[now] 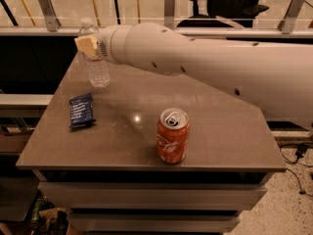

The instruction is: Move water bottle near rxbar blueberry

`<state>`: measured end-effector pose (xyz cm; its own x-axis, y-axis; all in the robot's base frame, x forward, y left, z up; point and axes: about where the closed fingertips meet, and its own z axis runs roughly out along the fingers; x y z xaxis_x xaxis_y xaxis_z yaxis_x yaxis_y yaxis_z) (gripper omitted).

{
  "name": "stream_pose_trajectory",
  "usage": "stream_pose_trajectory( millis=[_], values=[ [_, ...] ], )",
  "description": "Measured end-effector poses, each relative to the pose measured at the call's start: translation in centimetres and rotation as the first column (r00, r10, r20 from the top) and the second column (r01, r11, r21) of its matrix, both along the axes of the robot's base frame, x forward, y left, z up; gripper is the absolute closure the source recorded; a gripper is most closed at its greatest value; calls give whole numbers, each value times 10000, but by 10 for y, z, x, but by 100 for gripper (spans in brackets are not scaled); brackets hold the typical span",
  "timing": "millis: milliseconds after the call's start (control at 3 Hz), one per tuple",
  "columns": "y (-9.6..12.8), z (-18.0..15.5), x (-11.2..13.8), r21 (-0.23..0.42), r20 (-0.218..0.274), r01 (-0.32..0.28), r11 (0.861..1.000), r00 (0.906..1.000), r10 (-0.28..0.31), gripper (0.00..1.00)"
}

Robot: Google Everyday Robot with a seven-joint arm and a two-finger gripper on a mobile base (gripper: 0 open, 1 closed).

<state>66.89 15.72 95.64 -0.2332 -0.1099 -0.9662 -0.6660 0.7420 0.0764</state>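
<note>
The water bottle (pixel 98 68), clear with a white cap, stands upright at the back left of the brown table (pixel 220 131); I cannot tell whether its base touches the top. My gripper (pixel 88 45), at the end of the big white arm (pixel 205 65) reaching in from the right, is shut on the bottle's upper part, with one tan finger pad (pixel 86 44) in front of it. The rxbar blueberry (pixel 81 111), a flat dark blue bar, lies on the table a short way in front of the bottle and slightly left of it.
An open red soda can (pixel 172 135) stands near the table's front edge, right of centre. A metal railing (pixel 168 6) and an office chair (pixel 230 1) are behind the table. The table's left edge is close to the bar.
</note>
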Motion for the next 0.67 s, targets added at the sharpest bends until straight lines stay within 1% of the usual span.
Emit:
stream_pose_trajectory(
  millis=[333,667],
  values=[
    [1,1,-1,17,19,-21,10000,10000,20,82],
    [2,2,-2,24,31,-38,10000,10000,38,59]
  ],
)
